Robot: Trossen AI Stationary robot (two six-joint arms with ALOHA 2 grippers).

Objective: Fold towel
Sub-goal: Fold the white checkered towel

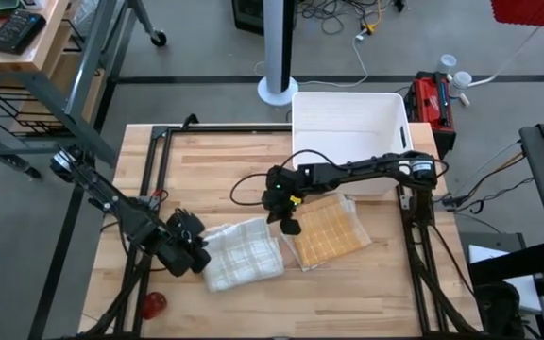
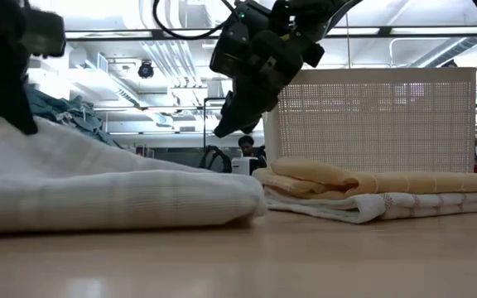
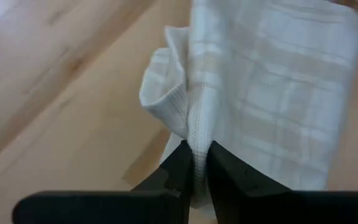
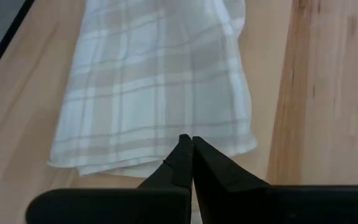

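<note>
A white plaid towel [image 1: 244, 253] lies folded on the wooden table, left of centre. My left gripper [image 1: 196, 247] is at its left end and is shut on it; in the low view that end [image 2: 23, 141] rises toward the gripper. My right gripper [image 1: 287, 223] hangs shut above the table just past the towel's right end, with nothing between its fingers [image 4: 191, 146]. In the low view it [image 2: 228, 126] is well clear of the cloth. My left gripper pinches the towel's left end by its ribbed hem [image 3: 199, 130] between its two fingers. The cloth bunches into a fold [image 3: 166, 93] right beside them; how many layers, I cannot tell. The fingers slant down from the table's left. The held end is raised and the rest lies on the table.
A folded yellow towel [image 1: 331, 232] lies right of centre on top of another white plaid towel [image 2: 371, 207]. A white bin [image 1: 349, 123] stands at the far edge. A small red object [image 1: 155, 303] sits near the front left corner. Black frame rails [image 1: 159, 170] run along the table's sides.
</note>
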